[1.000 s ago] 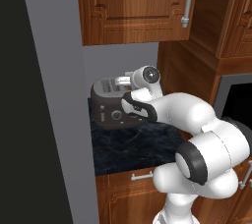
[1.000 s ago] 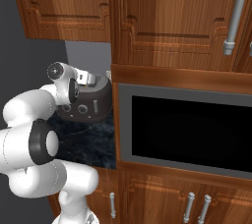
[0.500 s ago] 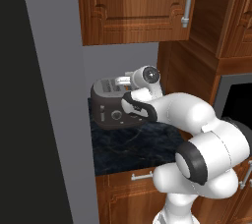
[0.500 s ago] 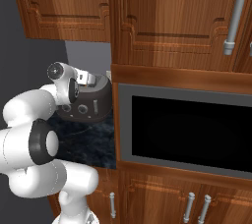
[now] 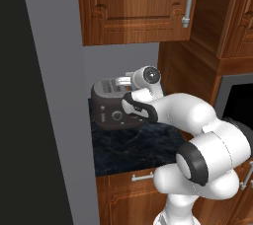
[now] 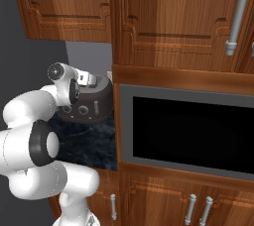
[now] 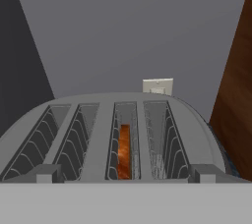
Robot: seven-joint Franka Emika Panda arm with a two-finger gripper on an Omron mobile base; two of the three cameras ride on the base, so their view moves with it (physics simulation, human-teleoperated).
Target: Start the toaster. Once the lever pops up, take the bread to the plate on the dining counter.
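The toaster (image 5: 114,104) sits at the back of a small dark stone counter (image 5: 133,147), tucked in a nook. A grey wall (image 5: 54,95) stands on one side and brown wood cupboards (image 5: 136,7) hang above it. It is dark grey with round knobs on its front.

The white robot arm (image 5: 197,135) bends up from below and reaches over to the toaster. Its gripper (image 5: 124,80) is at the toaster's top edge, near the front. I cannot see the fingers well from the side, but they are spread as wide as they go and they hold nothing.

Looking down from the hand, the toaster (image 7: 118,139) has 4 slots in its light grey top. The bread (image 7: 124,152) sits low inside the 3rd slot from the left. I can see just its thin brown and orange edge, standing upright between the wires. The other 3 slots have only wires in them.

Behind the toaster there is a small pale wall plug (image 7: 158,86). Beside the nook, a big black oven window (image 6: 191,133) is set in the wood.
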